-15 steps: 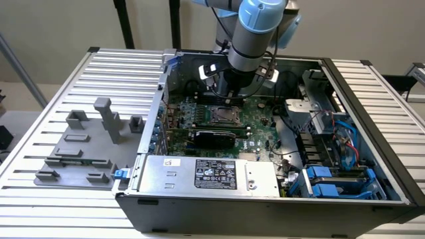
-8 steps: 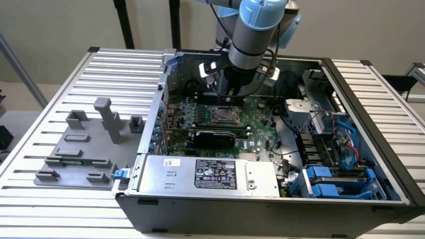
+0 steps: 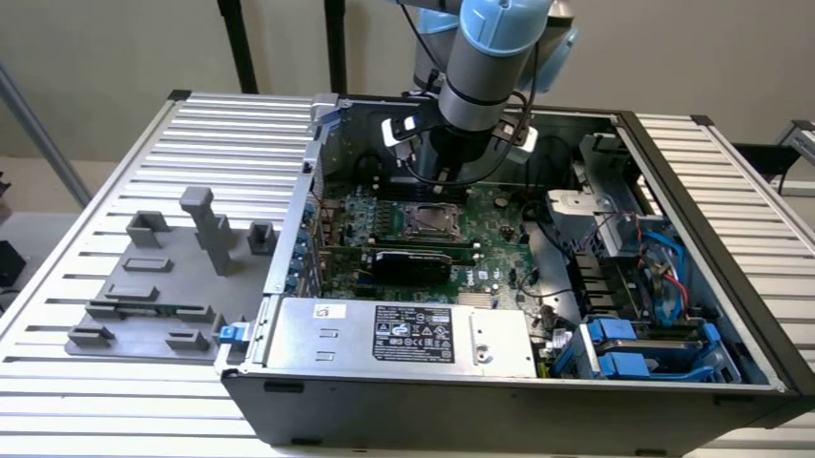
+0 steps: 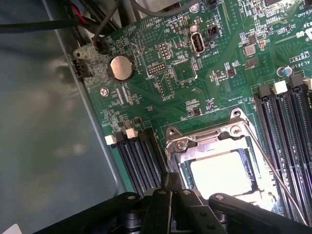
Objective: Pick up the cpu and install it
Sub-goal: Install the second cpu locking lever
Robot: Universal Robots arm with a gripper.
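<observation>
Your gripper (image 4: 171,187) hangs closed and empty just above the cpu (image 4: 222,173), which sits in the motherboard socket (image 4: 204,141).

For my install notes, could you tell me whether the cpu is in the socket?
In: the cpu lies flat inside the socket's metal frame.

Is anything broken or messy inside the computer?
Nothing looks broken or spilled. The cpu lies flat and square inside its socket on the green motherboard, the metal frame lying flat around it. The gripper, shut, hangs just above the socket's edge.
</observation>
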